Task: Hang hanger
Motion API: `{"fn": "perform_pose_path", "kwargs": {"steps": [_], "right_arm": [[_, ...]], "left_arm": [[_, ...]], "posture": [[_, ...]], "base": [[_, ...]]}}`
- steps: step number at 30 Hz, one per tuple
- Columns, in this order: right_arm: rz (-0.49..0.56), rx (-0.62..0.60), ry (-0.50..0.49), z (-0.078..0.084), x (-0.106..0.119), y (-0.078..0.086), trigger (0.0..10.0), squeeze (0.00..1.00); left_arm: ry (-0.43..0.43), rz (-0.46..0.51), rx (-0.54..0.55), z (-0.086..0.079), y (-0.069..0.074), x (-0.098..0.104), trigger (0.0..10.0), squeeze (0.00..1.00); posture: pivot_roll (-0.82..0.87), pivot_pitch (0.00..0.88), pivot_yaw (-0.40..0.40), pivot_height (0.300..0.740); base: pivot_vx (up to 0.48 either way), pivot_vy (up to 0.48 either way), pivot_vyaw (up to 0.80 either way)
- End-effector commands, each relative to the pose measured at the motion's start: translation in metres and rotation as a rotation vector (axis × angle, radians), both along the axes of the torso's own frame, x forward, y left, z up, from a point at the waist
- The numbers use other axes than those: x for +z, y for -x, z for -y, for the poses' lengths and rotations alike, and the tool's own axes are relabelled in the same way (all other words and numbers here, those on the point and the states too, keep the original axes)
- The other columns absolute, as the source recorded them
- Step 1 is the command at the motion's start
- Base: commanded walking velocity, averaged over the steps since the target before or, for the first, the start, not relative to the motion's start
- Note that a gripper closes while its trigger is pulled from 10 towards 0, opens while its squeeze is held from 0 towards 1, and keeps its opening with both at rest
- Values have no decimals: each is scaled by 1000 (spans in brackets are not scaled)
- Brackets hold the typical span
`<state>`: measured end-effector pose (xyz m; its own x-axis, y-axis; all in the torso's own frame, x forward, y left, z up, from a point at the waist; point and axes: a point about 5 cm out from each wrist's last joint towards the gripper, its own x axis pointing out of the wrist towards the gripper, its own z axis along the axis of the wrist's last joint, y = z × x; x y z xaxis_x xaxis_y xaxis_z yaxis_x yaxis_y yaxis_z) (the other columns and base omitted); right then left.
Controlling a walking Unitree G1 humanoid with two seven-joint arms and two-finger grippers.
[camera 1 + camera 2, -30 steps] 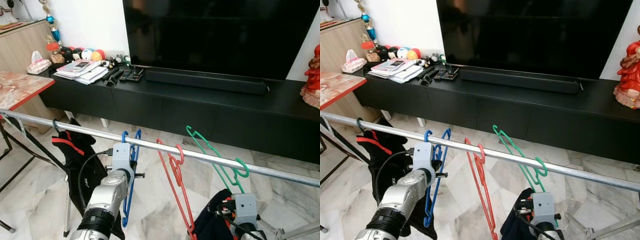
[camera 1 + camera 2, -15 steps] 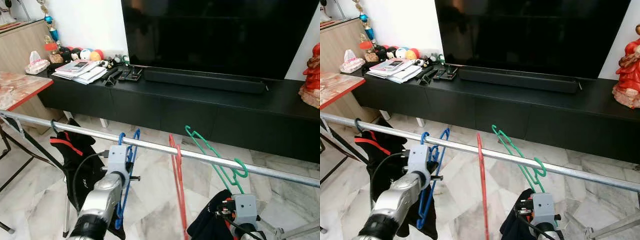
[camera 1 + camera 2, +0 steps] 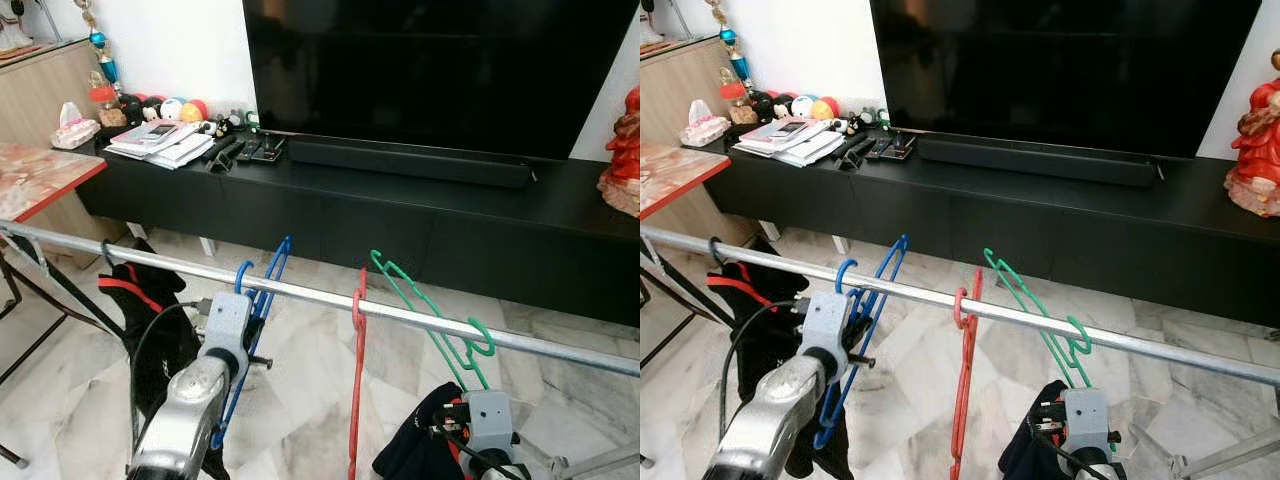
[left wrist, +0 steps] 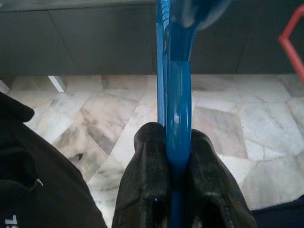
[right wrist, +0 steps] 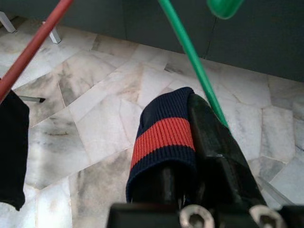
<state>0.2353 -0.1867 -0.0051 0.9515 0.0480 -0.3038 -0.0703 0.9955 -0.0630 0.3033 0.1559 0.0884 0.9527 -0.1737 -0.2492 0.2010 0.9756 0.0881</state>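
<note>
Our left claw [image 4: 178,156] is clenched on the thin blue plastic hanger [image 3: 255,300], whose hook still sits over the long silver metal rail [image 3: 420,318], and we are lifting the hanger up. Our right claw [image 5: 190,142] grips a navy knitted garment with a red stripe [image 5: 164,135] low beside the green plastic hanger [image 3: 440,325], and a red plastic hanger [image 3: 357,380] hangs between. Beyond are a marble tile floor [image 3: 300,400], a long black TV cabinet [image 3: 400,210] and a large dark television [image 3: 440,70].

Metal rail [image 3: 420,318] carries blue hanger [image 3: 262,290], red hanger [image 3: 357,340], green hanger [image 3: 430,315].
</note>
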Motion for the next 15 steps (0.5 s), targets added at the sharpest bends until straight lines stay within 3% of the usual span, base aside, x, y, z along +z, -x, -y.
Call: {"fn": "perform_pose_path", "kwargs": {"steps": [1,6,7,11,12,13,14,15], "right_arm": [[42,17,4,-3,7,-4,10000,0],[50,14,4,-3,8,-7,10000,0],[50,14,4,-3,8,-7,10000,0],[46,17,3,-4,7,-6,10000,0],[46,18,3,-5,7,-6,10000,0],[46,18,2,-5,7,-6,10000,0],[46,17,1,-5,7,-6,10000,0],[46,16,1,-5,7,-6,10000,0]], "left_arm": [[-30,16,-20,-2,5,1,0,0],[-104,11,-71,-5,24,-8,0,0],[-102,-4,-60,-10,33,-14,0,0],[-151,-57,-51,-17,43,-34,39,0],[-165,-99,-35,-21,45,-45,3020,0],[-175,-121,-28,-23,46,-50,3020,0],[-201,-174,-10,-29,49,-64,9216,0],[-212,-191,-5,-31,50,-68,9216,0]], "posture": [[-14,0,53,740],[-14,0,55,740],[-9,0,55,740],[-5,0,55,740],[-6,0,56,740],[-6,0,56,740],[-13,0,59,740],[-13,0,59,740]], "base": [[0,0,0],[0,0,0],[0,0,0],[0,0,0],[0,0,0],[0,0,0],[0,0,0],[0,0,0]]}}
